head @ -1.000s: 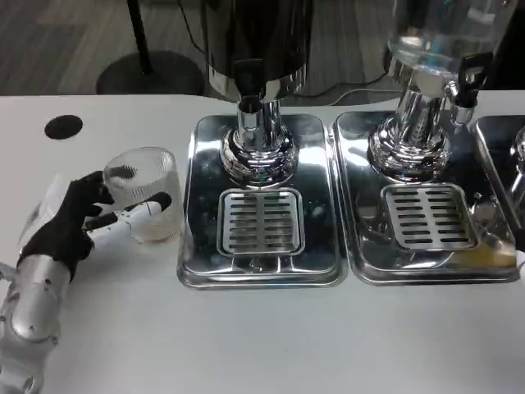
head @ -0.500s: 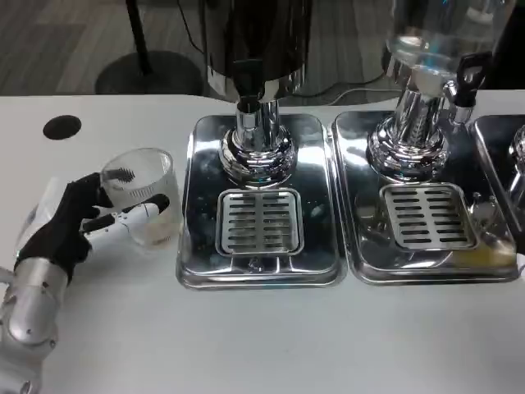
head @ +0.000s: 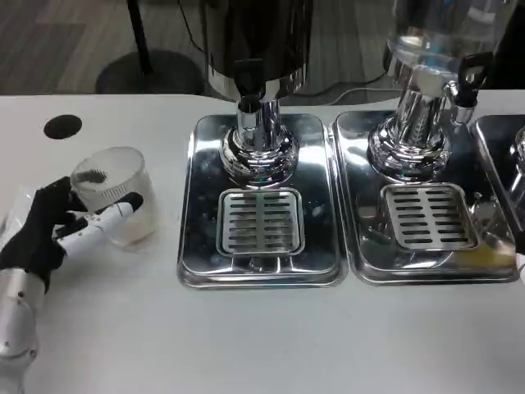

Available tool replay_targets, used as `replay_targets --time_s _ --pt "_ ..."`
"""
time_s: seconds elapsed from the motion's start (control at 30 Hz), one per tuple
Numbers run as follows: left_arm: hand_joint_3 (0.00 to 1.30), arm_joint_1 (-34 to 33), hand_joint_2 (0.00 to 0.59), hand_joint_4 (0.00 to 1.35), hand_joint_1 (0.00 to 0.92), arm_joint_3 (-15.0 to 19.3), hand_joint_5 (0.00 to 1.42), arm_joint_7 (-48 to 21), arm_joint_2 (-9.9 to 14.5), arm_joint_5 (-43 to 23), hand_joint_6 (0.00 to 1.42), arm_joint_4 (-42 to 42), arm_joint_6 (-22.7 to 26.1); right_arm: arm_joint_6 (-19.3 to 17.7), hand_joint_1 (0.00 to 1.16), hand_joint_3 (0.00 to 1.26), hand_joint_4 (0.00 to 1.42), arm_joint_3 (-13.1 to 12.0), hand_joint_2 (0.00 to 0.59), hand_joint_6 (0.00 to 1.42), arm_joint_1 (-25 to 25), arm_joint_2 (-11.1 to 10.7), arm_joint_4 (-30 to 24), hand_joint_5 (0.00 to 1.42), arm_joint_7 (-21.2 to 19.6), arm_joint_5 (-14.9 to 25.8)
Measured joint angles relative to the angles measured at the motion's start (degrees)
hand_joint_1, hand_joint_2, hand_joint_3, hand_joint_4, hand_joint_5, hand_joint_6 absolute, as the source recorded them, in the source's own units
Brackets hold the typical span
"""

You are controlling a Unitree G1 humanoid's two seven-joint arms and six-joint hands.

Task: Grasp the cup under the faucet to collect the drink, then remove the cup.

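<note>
Head view: my left hand (head: 49, 234) grips the cup (head: 113, 197) near the table's (head: 246, 336) left edge, beside the drip tray (head: 201, 263); I'd set it down level before letting go.

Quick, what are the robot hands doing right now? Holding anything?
Left robot hand: holding the clear ribbed plastic cup on the white table, left of the shiny metal drip tray.
Right robot hand: cannot be told.
</note>
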Motion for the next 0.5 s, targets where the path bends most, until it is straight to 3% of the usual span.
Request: replay_targets --time_s 0.5 --pt "0.36 2.7 0.216 0.49 0.486 0.9 0.32 0.5 -0.2 0.4 0.31 -7.2 1.8 -0.3 0.65 0.17 0.18 0.0 0.457 0.04 0.0 0.5 0.0 0.1 0.0 0.0"
